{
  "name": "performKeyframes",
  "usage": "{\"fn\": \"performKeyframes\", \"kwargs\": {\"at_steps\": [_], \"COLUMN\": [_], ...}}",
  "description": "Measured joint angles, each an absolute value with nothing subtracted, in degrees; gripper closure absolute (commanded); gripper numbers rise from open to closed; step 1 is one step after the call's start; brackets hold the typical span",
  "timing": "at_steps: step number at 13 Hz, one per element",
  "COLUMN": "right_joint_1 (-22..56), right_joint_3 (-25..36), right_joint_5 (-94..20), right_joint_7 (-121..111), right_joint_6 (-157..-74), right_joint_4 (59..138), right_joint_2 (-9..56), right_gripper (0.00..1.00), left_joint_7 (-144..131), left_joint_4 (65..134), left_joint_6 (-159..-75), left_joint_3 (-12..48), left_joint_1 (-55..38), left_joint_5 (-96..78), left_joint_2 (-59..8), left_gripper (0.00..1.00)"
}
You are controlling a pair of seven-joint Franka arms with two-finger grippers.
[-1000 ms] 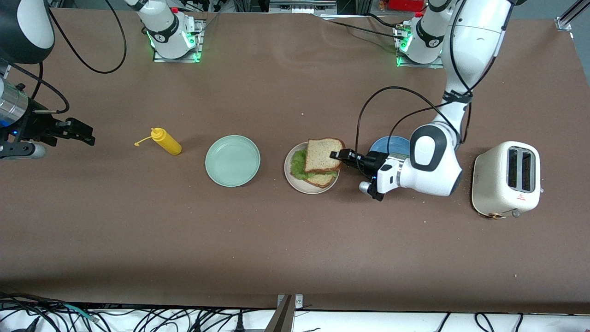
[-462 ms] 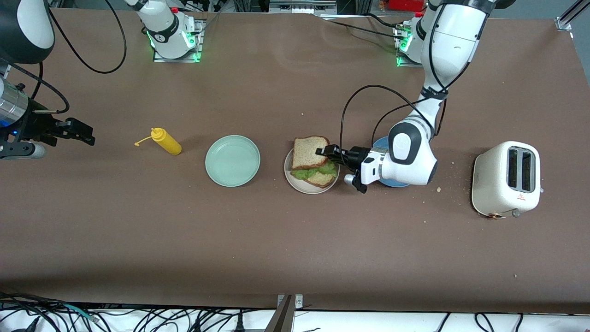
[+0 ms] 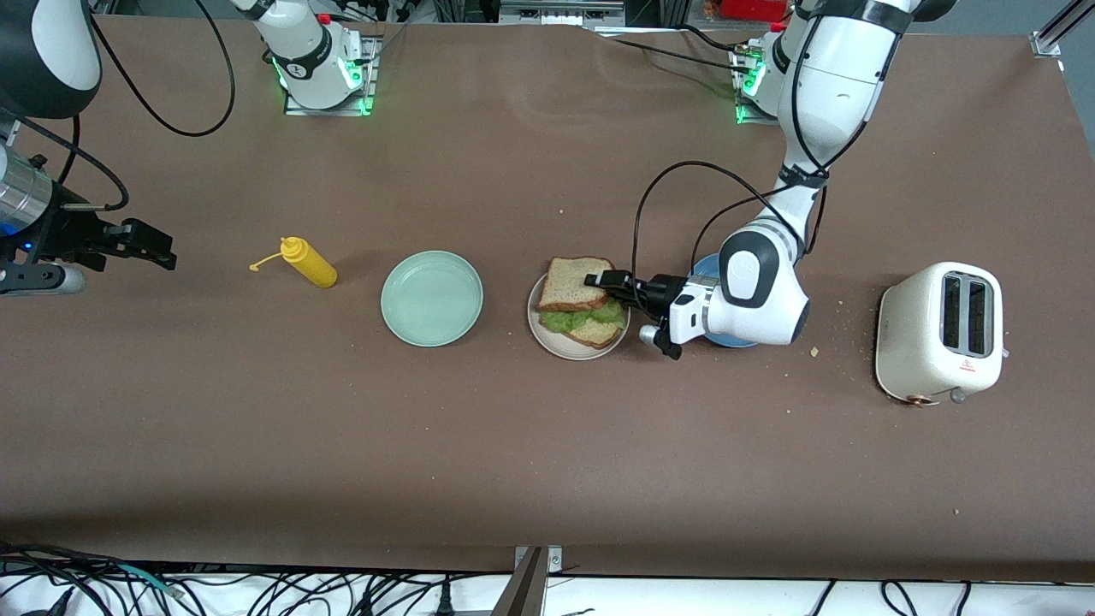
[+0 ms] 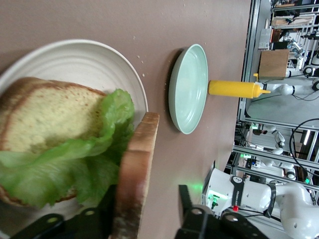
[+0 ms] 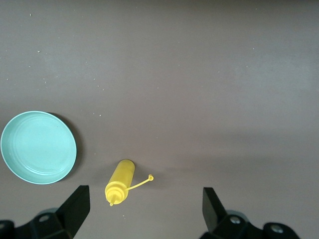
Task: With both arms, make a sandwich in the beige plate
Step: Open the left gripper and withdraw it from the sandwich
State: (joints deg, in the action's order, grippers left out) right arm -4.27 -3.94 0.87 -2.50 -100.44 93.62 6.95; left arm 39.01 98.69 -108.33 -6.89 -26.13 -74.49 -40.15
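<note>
The beige plate (image 3: 558, 351) sits mid-table with a bottom bread slice (image 3: 600, 334) and a ruffled lettuce leaf (image 3: 571, 320) on it. The top slice (image 3: 575, 283) rests tilted on the lettuce. My left gripper (image 3: 602, 287) is at that slice's edge, over the plate's rim. In the left wrist view my left gripper (image 4: 144, 214) is open: the slice's crust (image 4: 137, 164) lies against one finger, with a wide gap to the other. The lettuce (image 4: 75, 159) and the plate (image 4: 75, 55) show there too. My right gripper (image 3: 161, 245) waits open and empty at the right arm's end of the table.
A mint-green plate (image 3: 432, 298) and a yellow squeeze bottle (image 3: 312, 263) lie between the beige plate and the right gripper. A blue plate (image 3: 704, 269) lies partly under the left arm's wrist. A white toaster (image 3: 941, 334) stands at the left arm's end. Crumbs lie near it.
My left arm carried the top slice from above the plate's edge over the lettuce and lowered it onto the sandwich. The right arm has not moved.
</note>
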Motion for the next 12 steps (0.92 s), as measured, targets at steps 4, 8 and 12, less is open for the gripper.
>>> {"fn": "performKeyframes", "kwargs": {"at_steps": [4,8,12], "right_joint_1": [-4.3,-4.3,-4.3], "right_joint_3": [-3.9,-3.9,-3.9], "right_joint_5": [0.9,0.9,0.9], "right_joint_7": [-2.5,-2.5,-2.4], "right_joint_6": [-100.4,-100.4,-100.3], "right_joint_4": [93.6,93.6,93.6], "right_joint_2": [7.0,7.0,7.0], "right_gripper": [0.0,0.0,0.0], "left_joint_7": [39.1,34.1,31.7], "left_joint_4": [98.3,97.6,97.5], "left_joint_6": [-112.1,-112.2,-112.2], "left_joint_3": [-8.5,-14.1,-21.8], "left_joint_1": [-26.1,-25.6,-25.4], "left_joint_5": [-72.0,-60.8,-54.0], "left_joint_2": [-39.6,-34.6,-31.1], "left_gripper": [0.0,0.0,0.0]}}
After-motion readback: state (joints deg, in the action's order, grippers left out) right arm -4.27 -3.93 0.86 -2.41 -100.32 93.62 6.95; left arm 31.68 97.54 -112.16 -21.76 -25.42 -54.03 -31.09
